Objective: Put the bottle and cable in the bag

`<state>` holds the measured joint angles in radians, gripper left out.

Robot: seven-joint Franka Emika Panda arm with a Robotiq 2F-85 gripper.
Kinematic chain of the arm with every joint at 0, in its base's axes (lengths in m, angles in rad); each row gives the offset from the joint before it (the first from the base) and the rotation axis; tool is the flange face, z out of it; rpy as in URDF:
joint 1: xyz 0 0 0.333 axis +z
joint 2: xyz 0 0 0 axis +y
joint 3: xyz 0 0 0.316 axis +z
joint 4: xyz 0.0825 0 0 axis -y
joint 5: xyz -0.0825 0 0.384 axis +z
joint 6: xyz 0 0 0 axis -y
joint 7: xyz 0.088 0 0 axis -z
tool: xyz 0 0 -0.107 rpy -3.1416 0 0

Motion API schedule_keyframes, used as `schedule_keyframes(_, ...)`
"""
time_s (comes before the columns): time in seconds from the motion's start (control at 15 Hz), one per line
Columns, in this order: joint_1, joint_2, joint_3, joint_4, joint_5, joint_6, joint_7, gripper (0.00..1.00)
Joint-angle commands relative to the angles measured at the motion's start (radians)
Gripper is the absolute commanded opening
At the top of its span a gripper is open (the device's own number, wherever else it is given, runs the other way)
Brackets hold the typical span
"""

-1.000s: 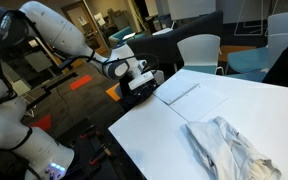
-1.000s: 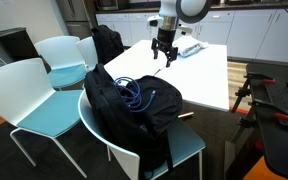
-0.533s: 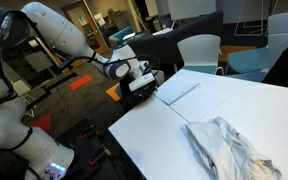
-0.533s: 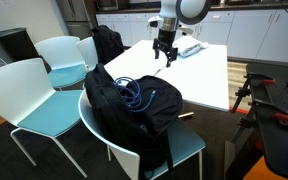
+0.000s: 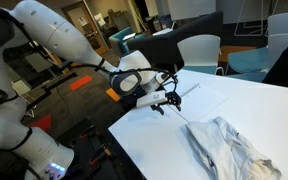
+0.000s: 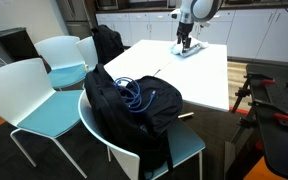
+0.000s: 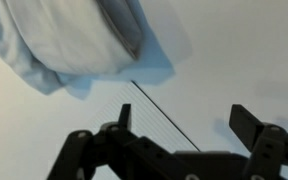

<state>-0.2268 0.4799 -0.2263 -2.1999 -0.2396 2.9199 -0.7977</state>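
Arm gone from the bag to the far side of the table.
Near me the bag [image 6: 114,105] lies black and soft on a light blue chair [image 6: 189,148], with the cable [image 6: 136,93] in loose blue loops on its top; whether it is truly inside, I cannot tell. Farther, the gripper [image 6: 187,45] has left the near table edge and hangs over the white table [image 6: 209,80] beside a pale cloth [image 7: 74,40], jaws wide, holding nothing. The bottle I do not see; probably it comes next.

We see the pale grey-white wrinkled fabric [image 5: 229,148] cut by the bottom edge in an exterior view, by the top edge in the wrist view. The black gripper [image 5: 167,100] is blurred, its jaws too small to read there.
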Motion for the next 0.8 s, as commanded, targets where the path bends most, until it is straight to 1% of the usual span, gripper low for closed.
schedule_keyframes(0.0,0.023,0.084,-0.123,0.059,-0.071,0.095,0.182,1.00)
schedule_keyframes(0.13,0.054,0.139,-0.212,0.090,-0.104,0.139,0.299,1.00)
schedule_keyframes(0.27,0.067,0.193,-0.270,0.121,-0.112,0.177,0.402,1.00)
schedule_keyframes(0.53,0.092,0.289,-0.333,0.179,-0.084,0.199,0.534,1.00)
schedule_keyframes(0.73,0.096,0.347,-0.333,0.224,-0.069,0.203,0.592,1.00)
